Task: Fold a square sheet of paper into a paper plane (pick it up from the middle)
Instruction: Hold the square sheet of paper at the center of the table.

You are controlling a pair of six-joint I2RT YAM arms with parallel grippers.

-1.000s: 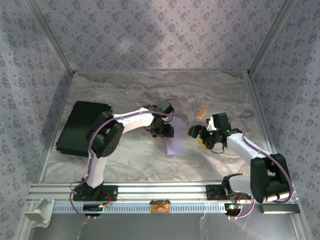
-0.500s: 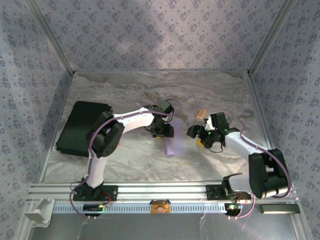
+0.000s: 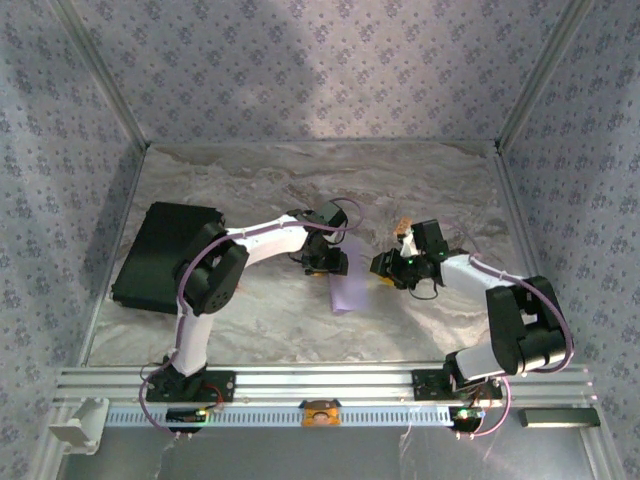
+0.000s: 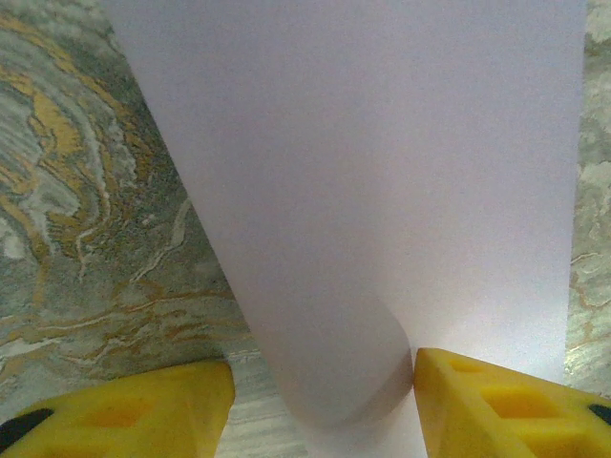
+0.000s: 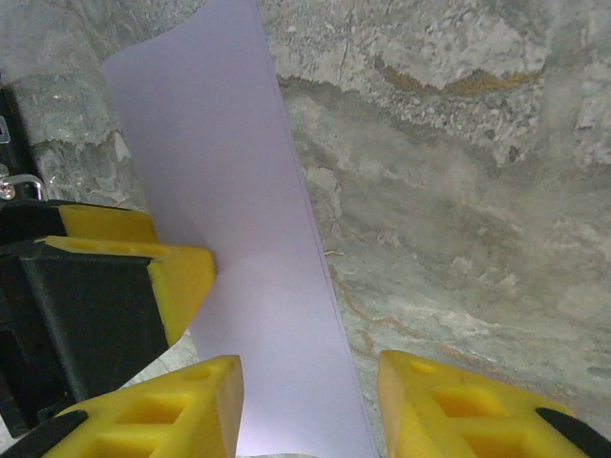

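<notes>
**Sheet** (image 3: 347,291). Pale lavender paper, folded to a narrow strip. It lies on the marbled tabletop (image 3: 300,180) about the middle, a little toward the near edge, with its long axis running far to near. The left long side lifts into a soft rolled bend.

**Left gripper** (image 3: 327,262). Set at the strip's left long edge.
- Jaws apart, with the rolled bend sitting between the yellow fingers (image 4: 143,405).
- The bend touches the finger on the right of the wrist view. A sliver of marble shows before the other finger.
- No pinch on the paper can be seen.

**Right gripper** (image 3: 383,266). Just right of the strip, low over the tabletop.
- Jaws apart in its wrist view, with the strip's right-hand edge running in between them.
- One finger stands over paper, the other (image 5: 477,405) over bare marble.
- Whether either finger touches the sheet cannot be told.
- One yellow finger of the left arm (image 5: 158,272) shows at the strip's opposite edge.

**Pad** (image 3: 165,255). Black and rectangular, by the left edge of the tabletop, well apart from the sheet.

**Block** (image 3: 404,226). Small and tan, right of the middle, just beyond the right gripper toward the far edge.
</notes>
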